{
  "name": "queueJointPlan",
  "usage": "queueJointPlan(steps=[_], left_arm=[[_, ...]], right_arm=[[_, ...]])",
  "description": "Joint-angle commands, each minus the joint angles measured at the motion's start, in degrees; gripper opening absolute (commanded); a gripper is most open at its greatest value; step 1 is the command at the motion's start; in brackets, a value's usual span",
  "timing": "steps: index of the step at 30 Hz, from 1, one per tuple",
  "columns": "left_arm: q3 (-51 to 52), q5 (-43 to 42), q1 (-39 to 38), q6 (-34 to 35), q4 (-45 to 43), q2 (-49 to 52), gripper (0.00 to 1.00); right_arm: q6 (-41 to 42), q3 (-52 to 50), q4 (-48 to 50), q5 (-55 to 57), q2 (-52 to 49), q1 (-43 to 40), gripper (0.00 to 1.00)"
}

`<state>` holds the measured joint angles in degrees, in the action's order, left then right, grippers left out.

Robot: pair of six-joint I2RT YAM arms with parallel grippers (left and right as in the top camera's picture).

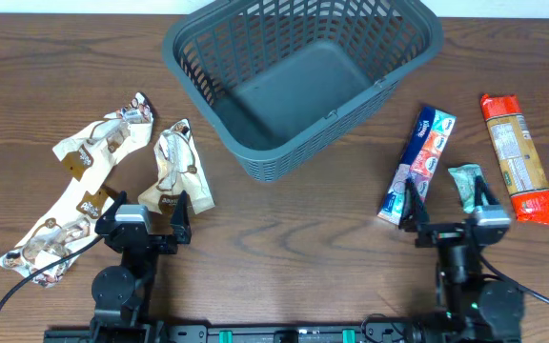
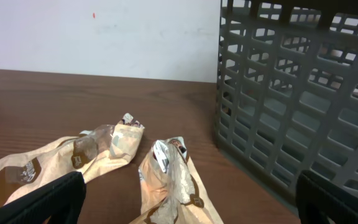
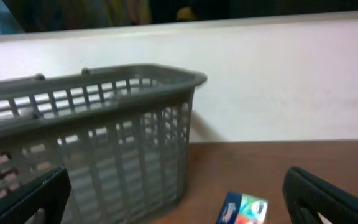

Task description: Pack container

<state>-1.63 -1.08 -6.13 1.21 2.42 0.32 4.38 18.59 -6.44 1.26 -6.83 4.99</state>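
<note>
Container: the dark grey basket (image 1: 294, 95) stands at the far middle of the table (image 1: 284, 224); its floor is bare; probably set centrally so either arm can reach it.
Left gripper (image 1: 146, 214): jaws spread wide, holding nothing; raised above the near edge, facing the beige snack packets (image 1: 84, 186); the small beige packet (image 1: 174, 171) lies just ahead.
Right gripper (image 1: 448, 211): jaws wide apart, empty; the blue-and-white packet (image 1: 419, 162) and green packet (image 1: 465, 183) lie just beside its fingers; the orange packet (image 1: 515, 157) lies further right.
Stage: nothing packed yet (a judgement from the bare floor); snacks split left and right, seemingly one share per arm.
</note>
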Motion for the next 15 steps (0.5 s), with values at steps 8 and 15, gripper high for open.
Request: queueJointPlan(steps=[8, 15], left_arm=[[1.4, 0.7, -0.07, -0.98, 1.68, -0.09, 0.99], [1.4, 0.7, -0.07, -0.98, 1.68, -0.09, 0.99]], right_arm=[[-4.87, 38.49, -22.43, 1.86, -27.52, 0.24, 0.99], [-4.9, 68.48, -48.22, -11.72, -43.25, 0.24, 0.99]])
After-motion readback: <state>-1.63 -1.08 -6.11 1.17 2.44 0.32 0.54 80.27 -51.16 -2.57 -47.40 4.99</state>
